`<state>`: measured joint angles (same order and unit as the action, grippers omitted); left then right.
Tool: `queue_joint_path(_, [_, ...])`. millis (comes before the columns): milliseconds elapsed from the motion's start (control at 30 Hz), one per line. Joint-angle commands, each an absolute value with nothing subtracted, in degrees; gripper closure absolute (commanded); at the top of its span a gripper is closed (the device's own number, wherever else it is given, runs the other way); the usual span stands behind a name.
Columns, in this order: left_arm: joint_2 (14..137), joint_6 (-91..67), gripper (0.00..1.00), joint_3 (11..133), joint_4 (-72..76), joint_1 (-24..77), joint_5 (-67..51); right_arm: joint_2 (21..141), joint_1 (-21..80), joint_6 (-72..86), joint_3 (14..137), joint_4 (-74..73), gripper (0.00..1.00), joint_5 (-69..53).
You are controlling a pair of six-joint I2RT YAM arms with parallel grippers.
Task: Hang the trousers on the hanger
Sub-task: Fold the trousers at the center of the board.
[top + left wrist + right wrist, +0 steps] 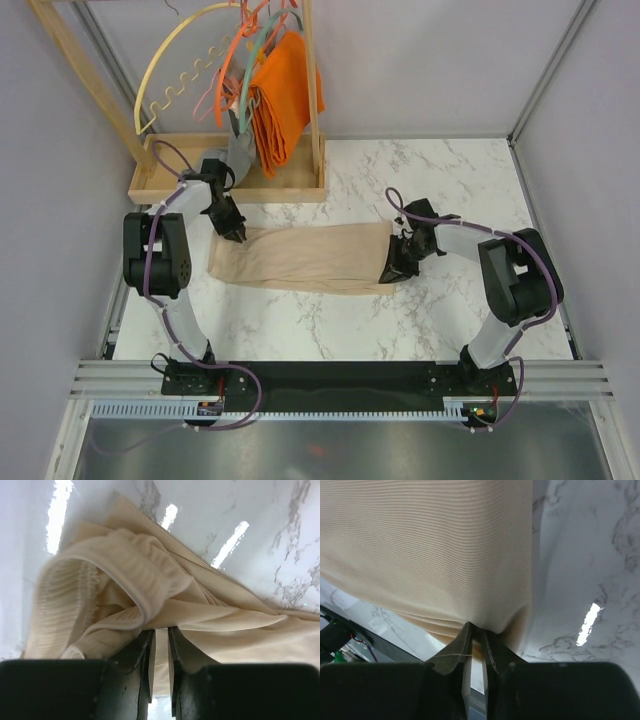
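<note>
Hanger (165, 62): up on the wooden rack (82, 75) in the far left corner. Its pale arch is bare and well apart from the trousers. It seems parked there so the cloth can be carried up to it.

Left claw (238, 232): down on the left end of the trousers, fingers drawn nearly together. Its own wrist view (160, 636) shows beige cloth filling the thin gap, so it is clenched on a fold.

Reason for left hold: the ribbed waistband bunches just above the fingers. A pinch here probably serves to lift the thicker waist end without it slipping.

Trousers (310, 258): folded into one long band across the marble table (330, 335), with the waist at the left. They lie between the two claws, near the rack's base but not on it.

Right claw (392, 270): at the right end of the band. Its wrist view (476, 630) shows the fingers nipped tight on the cloth's corner edge.

Reason for right hold: with both ends gripped, the band can likely be raised stretched and flat.

Trousers relative to claws: each end sits inside a claw's fingers, and the middle rests on the table between them.
</note>
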<state>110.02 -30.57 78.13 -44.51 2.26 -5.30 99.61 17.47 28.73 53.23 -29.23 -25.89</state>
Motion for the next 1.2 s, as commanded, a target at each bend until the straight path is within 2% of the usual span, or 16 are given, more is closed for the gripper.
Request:
queue_joint_path(0, [112.23,-29.01,0.78,81.12,-44.65,0.71,-1.77,99.23,16.35,25.58,50.98,-28.21,0.81,-17.41])
queue_joint_path(400, [111.01,-24.35,0.81,81.56,-45.52,0.18,1.5,97.74,15.47,20.04,54.75,-36.47,0.81,-3.71])
queue_joint_path(467, [107.17,-24.96,0.78,80.17,-45.44,0.18,0.0,96.25,15.47,19.51,55.98,-37.53,0.8,-3.86])
queue_joint_path(567, [99.79,-26.54,0.66,77.36,-45.53,0.35,-5.53,93.52,15.56,19.95,57.83,-37.97,0.78,-7.81])
queue_joint_path(600, [97.32,-27.07,0.59,76.47,-45.61,0.96,-6.49,92.99,15.47,20.82,58.44,-38.14,0.77,-8.78])
queue_joint_path(733, [85.1,-28.12,0.48,71.9,-46.14,2.72,-10.81,91.15,15.64,22.32,62.66,-39.28,0.7,-13.7])
queue_joint_path(800, [77.57,-28.48,0.43,70.58,-46.49,2.9,-11.68,90.62,15.82,22.15,65.11,-39.64,0.62,-14.67])
queue_joint_path(833, [75.17,-28.3,0.43,70.66,-46.67,2.9,-12.12,90.35,15.99,21.97,66.0,-40.51,0.58,-15.2])
queue_joint_path(933, [71.37,-26.02,0.42,75.22,-50.16,4.21,-10.3,90.17,16.08,20.92,69.25,-42.27,0.54,-16.34])
queue_joint_path(1167, [67.5,-25.93,0.42,82.51,-50.02,5.01,-1.96,90.09,16.17,19.86,73.82,-46.31,0.52,-18.19])
